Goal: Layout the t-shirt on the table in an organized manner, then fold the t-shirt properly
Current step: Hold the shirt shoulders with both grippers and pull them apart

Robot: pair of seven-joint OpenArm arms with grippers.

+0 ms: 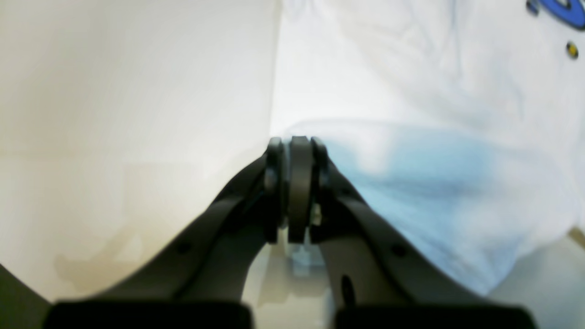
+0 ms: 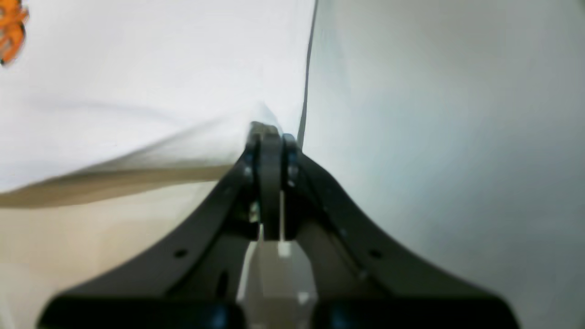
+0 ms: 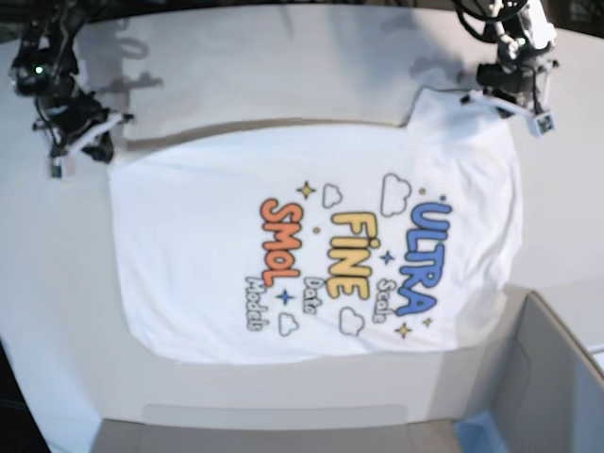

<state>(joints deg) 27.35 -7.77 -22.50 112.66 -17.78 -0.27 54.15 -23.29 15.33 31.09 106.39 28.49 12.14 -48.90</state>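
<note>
The white t-shirt [image 3: 208, 264] lies print-up across the table [image 3: 283, 57], its "ULTRA FINE SMOL" letters readable. The far edge is raised a little and casts a shadow. My left gripper [image 3: 483, 94] is at the shirt's far right corner. In the left wrist view the left gripper [image 1: 299, 146] is shut on the t-shirt [image 1: 411, 91] hem. My right gripper [image 3: 99, 146] is at the far left corner. In the right wrist view the right gripper [image 2: 269, 132] is shut on the t-shirt [image 2: 137, 91] edge, which hangs above the table [image 2: 457, 114].
A grey bin [image 3: 557, 377] stands at the near right, and the shirt's right side reaches close to it. The table's curved edge runs along the far side. Bare tabletop [image 1: 114, 91] lies beyond the shirt's far edge.
</note>
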